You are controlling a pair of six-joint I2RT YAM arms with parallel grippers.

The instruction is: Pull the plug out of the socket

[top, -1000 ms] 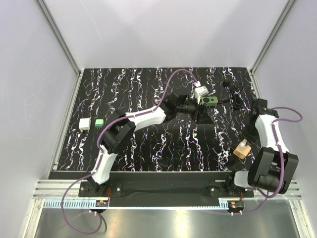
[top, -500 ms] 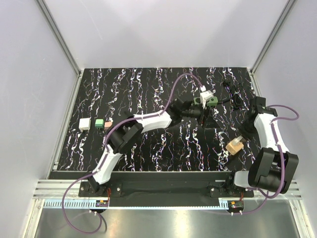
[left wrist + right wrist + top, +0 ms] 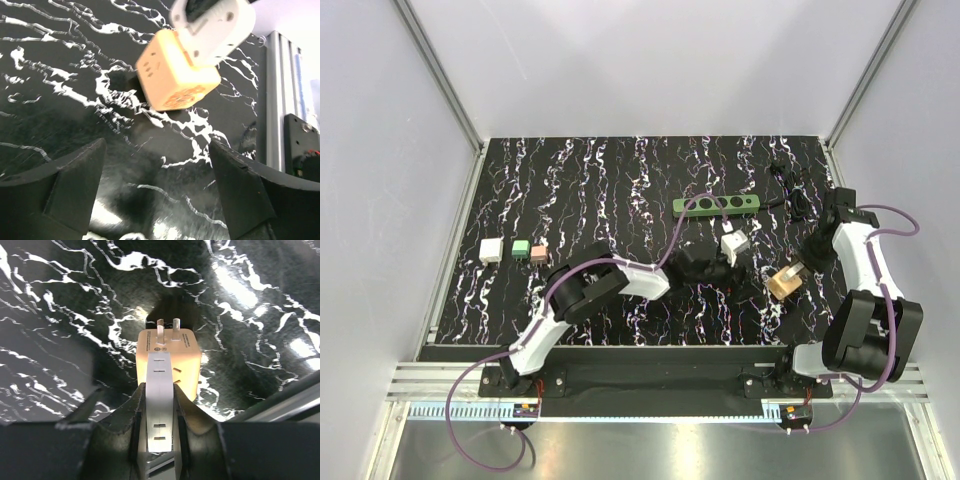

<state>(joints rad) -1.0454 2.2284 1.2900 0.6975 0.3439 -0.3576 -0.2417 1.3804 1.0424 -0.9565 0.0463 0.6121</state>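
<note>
The green power strip (image 3: 715, 205) lies flat at the back of the table, its round holes bare and its black cord running right. The white wrist camera is right beside my left gripper (image 3: 730, 272). In the left wrist view the left gripper (image 3: 157, 150) is open with only table between the jaws. My right gripper (image 3: 792, 275) is shut on a white-and-orange adapter (image 3: 170, 352), gripped by its white part, prongs pointing away. The adapter also shows in the left wrist view (image 3: 175, 77).
Three small blocks, white (image 3: 491, 249), green (image 3: 520, 248) and pink (image 3: 539, 252), sit at the table's left. Coiled black cord (image 3: 792, 190) lies at the back right. An aluminium rail (image 3: 650, 380) runs along the near edge, and grey walls close in the other sides.
The left gripper drew back from the strip toward the near side, and the white wrist camera moved with it. The strip now shows in full. The right gripper moved left with the adapter.
</note>
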